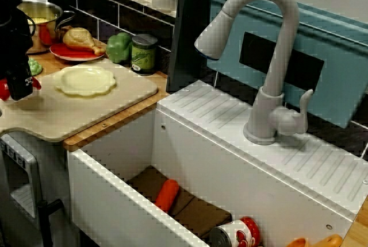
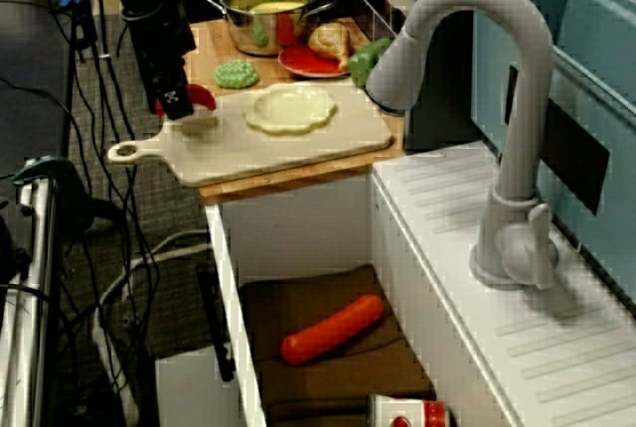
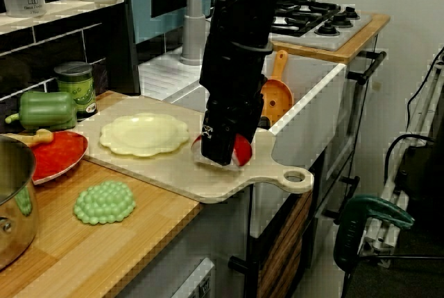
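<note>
The black gripper (image 3: 220,154) hangs over the handle end of the cutting board (image 3: 173,173), pinching a small red piece (image 3: 241,150) just above the board's surface. Near it on the board lies a pale yellow plate (image 3: 144,134). Beyond, on the wooden counter, are a bumpy green piece (image 3: 104,202), a red plate (image 3: 59,154), a green pepper (image 3: 47,109) and a can (image 3: 75,84). Well apart, an orange piece (image 2: 331,329) lies in the sink (image 1: 115,161), beside the grey faucet (image 1: 270,57)
</note>
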### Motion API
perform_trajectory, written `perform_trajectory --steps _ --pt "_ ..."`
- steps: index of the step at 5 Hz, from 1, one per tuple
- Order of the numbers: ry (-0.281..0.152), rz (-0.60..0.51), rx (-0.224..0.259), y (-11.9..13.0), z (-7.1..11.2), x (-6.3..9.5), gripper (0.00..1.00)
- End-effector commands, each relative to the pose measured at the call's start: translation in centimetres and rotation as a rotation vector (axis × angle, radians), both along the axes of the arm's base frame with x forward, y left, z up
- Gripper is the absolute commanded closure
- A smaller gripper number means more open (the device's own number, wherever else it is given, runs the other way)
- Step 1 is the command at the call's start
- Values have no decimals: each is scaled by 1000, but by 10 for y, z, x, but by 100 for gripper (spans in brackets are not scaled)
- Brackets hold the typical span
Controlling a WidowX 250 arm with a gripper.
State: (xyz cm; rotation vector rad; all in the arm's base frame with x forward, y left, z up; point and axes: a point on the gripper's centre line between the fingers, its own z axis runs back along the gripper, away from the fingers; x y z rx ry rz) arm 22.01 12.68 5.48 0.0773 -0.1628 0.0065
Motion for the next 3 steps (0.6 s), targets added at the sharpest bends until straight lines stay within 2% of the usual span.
perform_trajectory --steps 1,2,3 --pt "-27 13 24 10 10 13 86" --pt "-31 26 17 10 14 13 0" --pt "-32 28 12 11 16 12 0"
